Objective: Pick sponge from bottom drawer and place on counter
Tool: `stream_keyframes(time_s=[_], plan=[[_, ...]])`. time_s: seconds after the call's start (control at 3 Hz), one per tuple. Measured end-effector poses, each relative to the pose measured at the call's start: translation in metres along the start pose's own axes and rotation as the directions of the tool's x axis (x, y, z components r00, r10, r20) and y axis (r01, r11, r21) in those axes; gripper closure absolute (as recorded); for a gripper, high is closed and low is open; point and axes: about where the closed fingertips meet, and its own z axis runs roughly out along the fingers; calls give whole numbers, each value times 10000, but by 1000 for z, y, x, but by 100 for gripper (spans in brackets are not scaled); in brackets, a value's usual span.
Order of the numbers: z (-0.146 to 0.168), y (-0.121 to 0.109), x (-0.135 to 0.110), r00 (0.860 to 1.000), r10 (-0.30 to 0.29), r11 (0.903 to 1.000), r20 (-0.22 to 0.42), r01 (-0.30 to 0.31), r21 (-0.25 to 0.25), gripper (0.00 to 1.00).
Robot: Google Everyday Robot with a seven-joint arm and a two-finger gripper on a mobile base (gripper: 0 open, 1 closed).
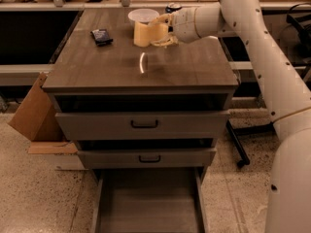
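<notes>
I seem to be in a robotics lab or test room. There is a speckled hard floor (pixel 39 198), an open cardboard box (pixel 29 115) leaning against a free-standing three-drawer cabinet (pixel 97 125), and long bare workbenches (pixel 29 69) behind it. The cabinet's glossy top serves as my table (pixel 107 67). My end effector (pixel 163 30) hangs over its far side, opening to release the sponge (pixel 146 33).
</notes>
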Motion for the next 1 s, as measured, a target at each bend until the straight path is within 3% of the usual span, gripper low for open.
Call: stream_keyframes(time_s=[0.33, 0.67, 1.0], plan=[[3, -6, 7, 9997, -33, 10000, -222, 31, -46, 16], [1, -13, 8, 9995, -159, 9999, -290, 158, -52, 0], [-22, -24, 5, 9982, -414, 9987, -430, 426, 285, 0]])
